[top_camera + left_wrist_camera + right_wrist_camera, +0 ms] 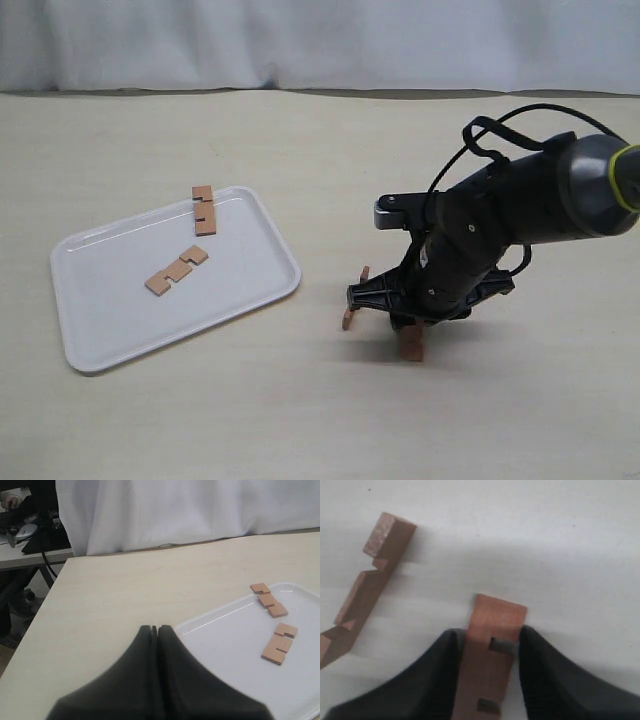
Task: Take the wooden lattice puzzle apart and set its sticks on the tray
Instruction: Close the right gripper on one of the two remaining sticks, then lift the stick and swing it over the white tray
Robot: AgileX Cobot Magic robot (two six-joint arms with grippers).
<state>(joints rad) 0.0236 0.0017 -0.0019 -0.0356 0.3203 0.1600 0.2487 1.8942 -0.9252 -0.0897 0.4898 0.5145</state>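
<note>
No interlocked lattice puzzle shows, only separate sticks. My right gripper [412, 335] [490, 631] points down at the table to the right of the tray and is closing on one notched stick [412, 346] [492, 650], whose end sticks out past the fingertips. Another stick [348, 319] [365, 595] lies on the table just beside it, partly hidden by the gripper in the exterior view. The white tray [90, 300] [225, 680] holds one stick [176, 270] [279, 644] flat inside. A further stick [204, 210] [269, 601] rests across its far rim. My left gripper [157, 628] is shut and empty, near a tray corner.
A light wooden table [300, 420] carries everything. A white curtain [320, 40] hangs along its far edge. The right arm's black body and cables [520, 200] rise over the right side. In the left wrist view, clutter [25, 530] stands beyond the table's edge.
</note>
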